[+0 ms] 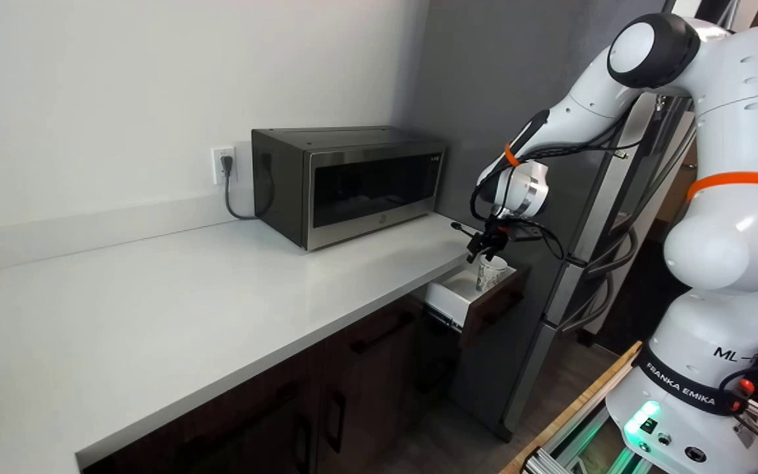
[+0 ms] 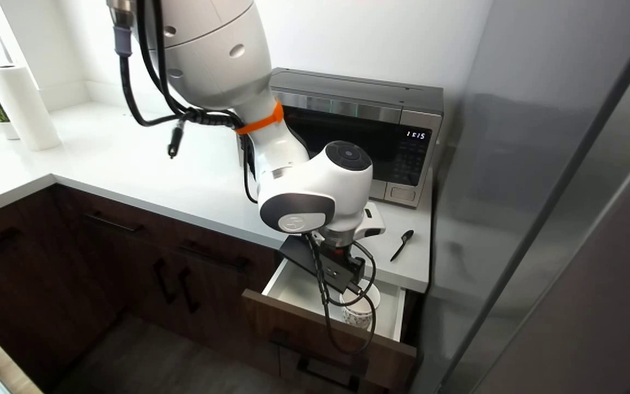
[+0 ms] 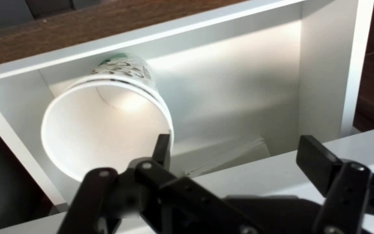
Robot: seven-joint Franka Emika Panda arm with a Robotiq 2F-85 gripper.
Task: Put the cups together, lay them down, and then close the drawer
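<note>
The white cups with a dark print stand upright, nested one inside another, in the open drawer. They also show in the exterior view and the wrist view, where two rims lie close together. The cups sit at one end of the drawer, near its front panel and a side wall. My gripper is open, its fingers wide apart with nothing between them. One fingertip overlaps the cup rim in the wrist view; I cannot tell whether it touches. In an exterior view the gripper is just above the cups.
A grey microwave stands on the white counter. A black spoon lies near the counter's end. The counter edge overhangs the drawer's back. A tall grey fridge stands close beside the drawer. A pale flap lies inside the drawer.
</note>
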